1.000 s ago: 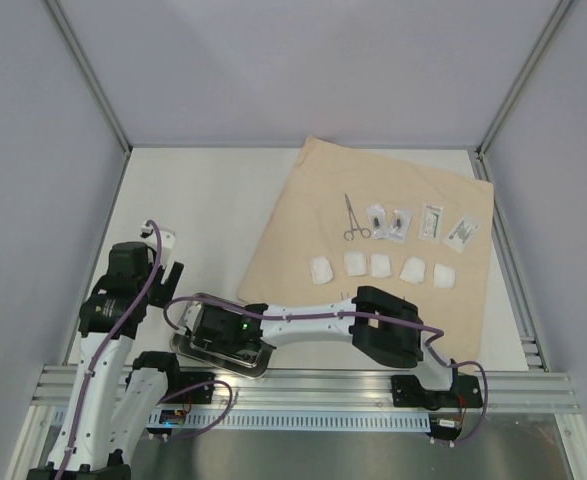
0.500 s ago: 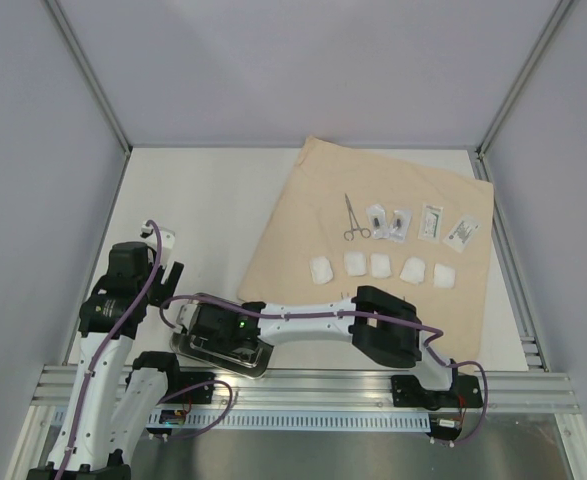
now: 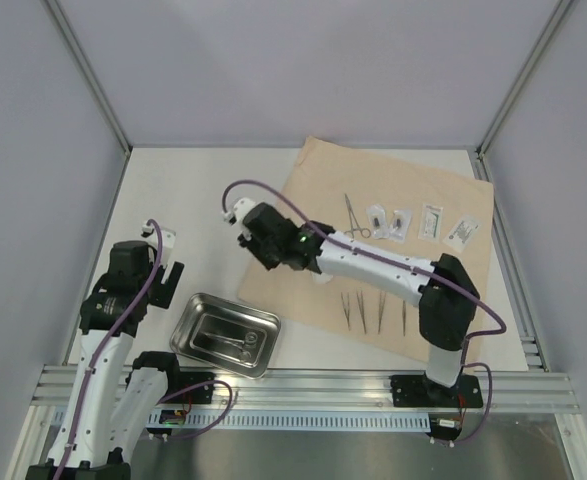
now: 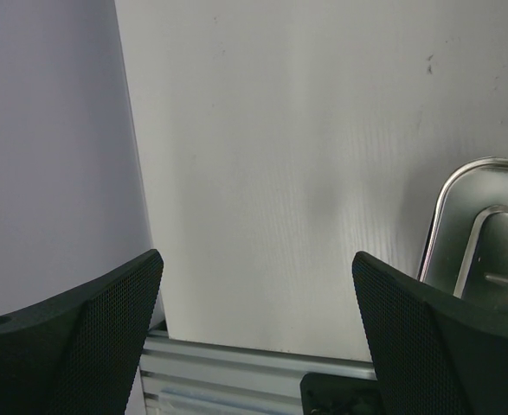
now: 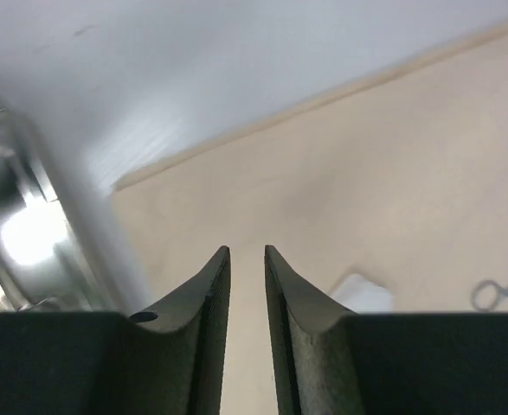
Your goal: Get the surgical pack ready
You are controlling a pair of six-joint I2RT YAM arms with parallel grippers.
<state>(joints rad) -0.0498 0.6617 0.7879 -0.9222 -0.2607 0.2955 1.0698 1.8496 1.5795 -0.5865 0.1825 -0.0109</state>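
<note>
Right gripper point(image 5: 247, 251) has left tray point(image 3: 263, 321) for wrap sheet point(image 3: 453, 190) edge

No text, label, brand, number or sign can be read in any of the views. Dark printing is seen on the small clear packets point(image 3: 432, 220), which lie on the wrap sheet point(image 3: 313, 185) well apart from the right gripper point(image 5: 247, 251), off to its right in the top view. That printing is too small to be made out.
</note>
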